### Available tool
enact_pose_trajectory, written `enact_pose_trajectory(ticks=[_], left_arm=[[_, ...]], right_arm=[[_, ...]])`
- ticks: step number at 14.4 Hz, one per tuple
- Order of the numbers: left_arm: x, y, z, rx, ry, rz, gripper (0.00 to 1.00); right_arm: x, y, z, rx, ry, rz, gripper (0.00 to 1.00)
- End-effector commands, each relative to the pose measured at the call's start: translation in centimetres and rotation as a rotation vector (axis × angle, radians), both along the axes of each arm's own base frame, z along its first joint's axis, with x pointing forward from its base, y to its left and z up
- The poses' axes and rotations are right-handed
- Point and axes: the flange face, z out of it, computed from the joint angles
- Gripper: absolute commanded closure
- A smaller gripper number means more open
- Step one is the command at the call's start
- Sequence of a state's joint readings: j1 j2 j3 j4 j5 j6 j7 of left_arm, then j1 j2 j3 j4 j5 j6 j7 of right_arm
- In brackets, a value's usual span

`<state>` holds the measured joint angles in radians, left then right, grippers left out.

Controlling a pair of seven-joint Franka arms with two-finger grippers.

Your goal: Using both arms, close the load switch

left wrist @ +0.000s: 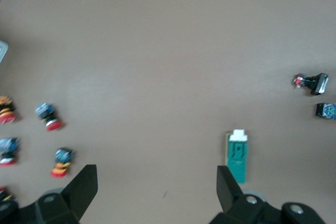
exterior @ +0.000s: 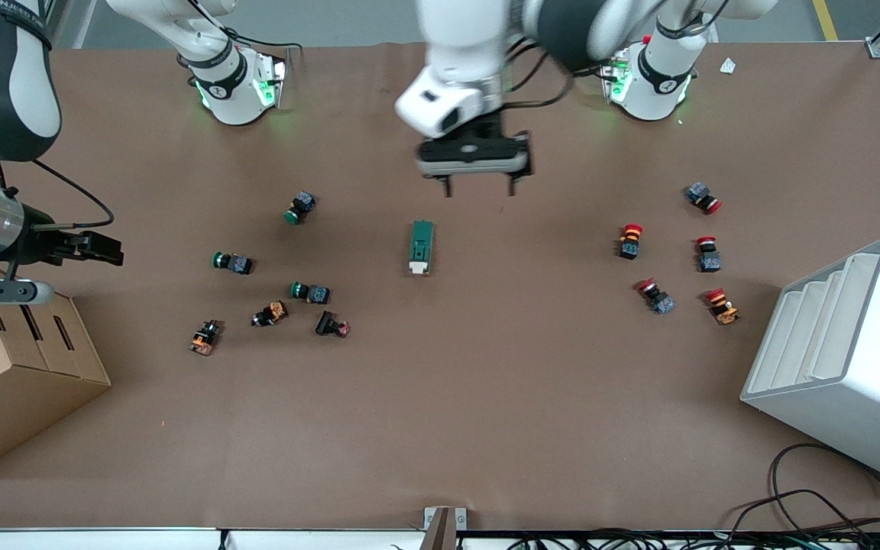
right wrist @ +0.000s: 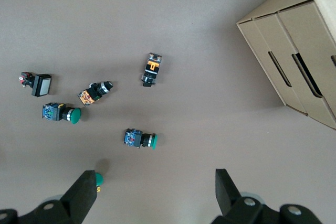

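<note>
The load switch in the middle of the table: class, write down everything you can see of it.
The load switch is a small, elongated dark green block that looks like plastic, with a white tab at the end nearer the front camera. It lies flat on the brown table, alone near the middle, between the green push buttons and the red ones. Nothing touches it. The left gripper hangs open above the table beside it.

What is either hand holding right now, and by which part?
Nothing. The left hand hangs open over bare table beside the dark green rectangular load switch; the right hand is open over the green-capped push buttons.
</note>
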<state>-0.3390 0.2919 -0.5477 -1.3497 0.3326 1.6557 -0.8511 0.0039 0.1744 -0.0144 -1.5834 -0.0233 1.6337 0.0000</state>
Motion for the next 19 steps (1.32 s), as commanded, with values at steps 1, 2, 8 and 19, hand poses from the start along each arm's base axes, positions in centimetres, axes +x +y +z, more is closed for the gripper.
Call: enact_pose_trajectory(ticks=[1,2,8,19], left_arm=[[1.3,7.8,3.6,-0.037,0.036,0.067,0.0],[1.9,10.5,4.4,-0.046,0.042,0.085,0.0],[4.2,24.4,5.7,0.032,0.114,-0.032,0.0],[4.1,34.5,5.8,-0.077,0.216,-0.062,0.0]], right_arm=[[-0.5,0.0,0.3,-0.017,-0.006,0.013,0.0],[-0.4,-0.2,0.3,-0.017,-0.007,0.009,0.0],[-1.0,-0.1,0.8,-0.003,0.008,0.002,0.0],[-1.5,0.6,6.7,0.001,-0.001,0.014,0.0]])
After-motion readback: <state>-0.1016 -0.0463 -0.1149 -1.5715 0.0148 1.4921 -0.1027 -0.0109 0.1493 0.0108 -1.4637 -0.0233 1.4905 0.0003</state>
